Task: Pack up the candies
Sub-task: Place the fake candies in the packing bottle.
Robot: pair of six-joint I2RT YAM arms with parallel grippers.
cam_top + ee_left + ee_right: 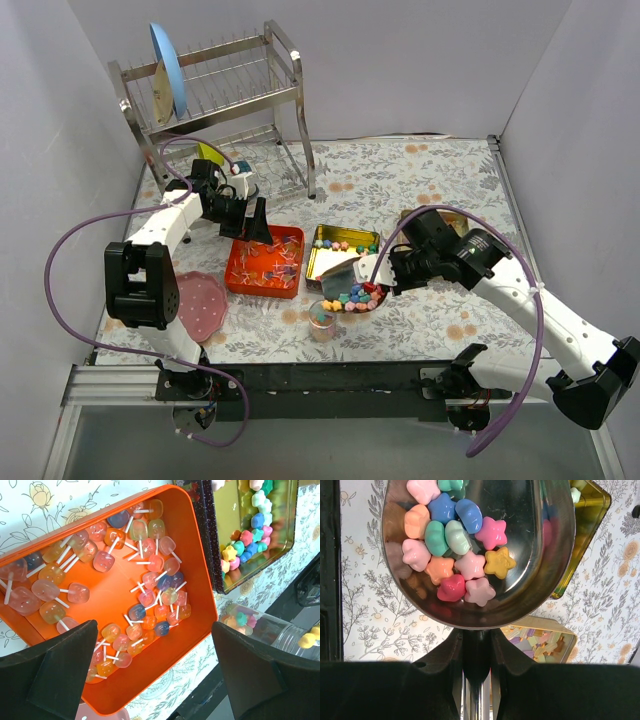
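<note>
Rail [330, 378] runs along the near edge, carrying both arm bases. Just past it, on the flowered worktop [440, 320], stands a small clear jar [322, 322] with a few pastel sweets inside. Off to the left lies a pink round dish [200, 305]. Beside the jar, the right tool [476, 650] is clamped on the handle of a steel scoop [540, 555]. Its bowl is loaded with star candies [470, 565] in pink, blue, green, orange and yellow. Behind the scoop sits a gold tin [227, 510] with more star candies lying inside. Just beside it on the left, an orange tin [200, 570] holds translucent jelly lollipops [104, 560] on white sticks, spread loosely. The left tool [155, 680] hangs above that tin, fingers spread wide, holding nothing. At the back stands a wire dish rack [280, 90] with a blue plate [165, 65] upright in it.
</note>
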